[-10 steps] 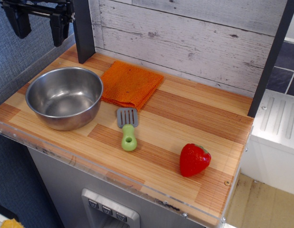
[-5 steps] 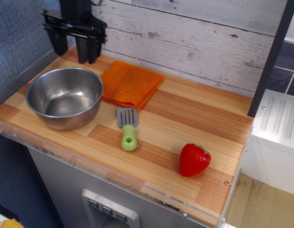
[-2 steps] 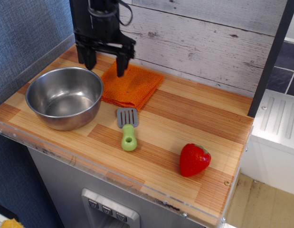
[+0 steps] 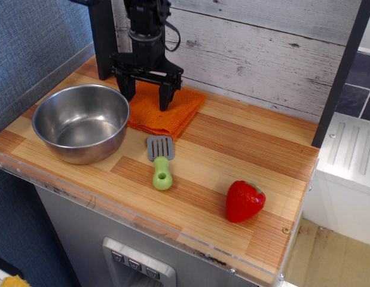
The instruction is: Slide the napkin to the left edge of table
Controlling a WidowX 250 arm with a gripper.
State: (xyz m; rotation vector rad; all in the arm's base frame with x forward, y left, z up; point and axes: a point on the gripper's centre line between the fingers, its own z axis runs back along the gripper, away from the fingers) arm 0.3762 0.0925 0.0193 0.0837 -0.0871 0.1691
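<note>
Napkin: the orange napkin (image 4: 165,110) is laid flat near the back edge of the table (image 4: 244,152), toward the back-left corner, with one corner pointed at the front edge.
Gripper: the black gripper (image 4: 147,95) is held over the napkin, its two fingers (image 4: 165,94) spread apart and pointed down; nothing is clasped between them. Whether the fingertips are pressed on the cloth cannot be told.
Bowl: a steel bowl (image 4: 81,122) is set at the left edge of the counter, just beside the napkin; the napkin's left border is met or slightly covered by the bowl's rim. Nothing is seen inside the bowl, only its bare shiny bottom.
Spatula: a small spatula (image 4: 161,161) with a grey slotted blade and a green handle is placed just in front of the napkin, the handle turned toward the front edge.
Strawberry: a red toy strawberry (image 4: 244,201) is placed near the front-right corner, well apart from the rest.
</note>
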